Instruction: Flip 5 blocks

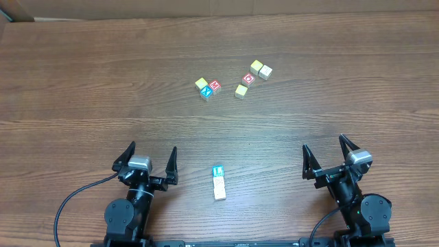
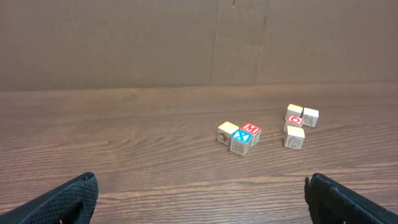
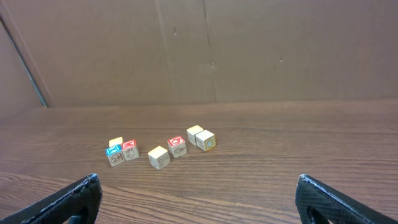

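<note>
Several blocks lie far out on the wooden table in two loose groups. The left group is a yellow block (image 1: pixel 201 83), a blue X block (image 1: pixel 206 91) (image 2: pixel 240 140) and a red M block (image 1: pixel 215 86) (image 2: pixel 250 132). The right group holds a red O block (image 1: pixel 249 78) (image 2: pixel 295 119) (image 3: pixel 177 146), a pale block (image 1: pixel 241 90) (image 3: pixel 159 157) and two more (image 1: pixel 260 68). A short row of blocks topped by a blue L block (image 1: pixel 218 171) lies between the arms. My left gripper (image 1: pixel 152 152) (image 2: pixel 201 186) and right gripper (image 1: pixel 324 144) (image 3: pixel 198 186) stand open and hold nothing, well short of the far groups.
A brown cardboard wall (image 2: pixel 186 43) stands behind the table's far edge. A black cable (image 1: pixel 68 202) loops by the left arm's base. Bare wood (image 1: pixel 103 89) lies between each gripper and the far blocks.
</note>
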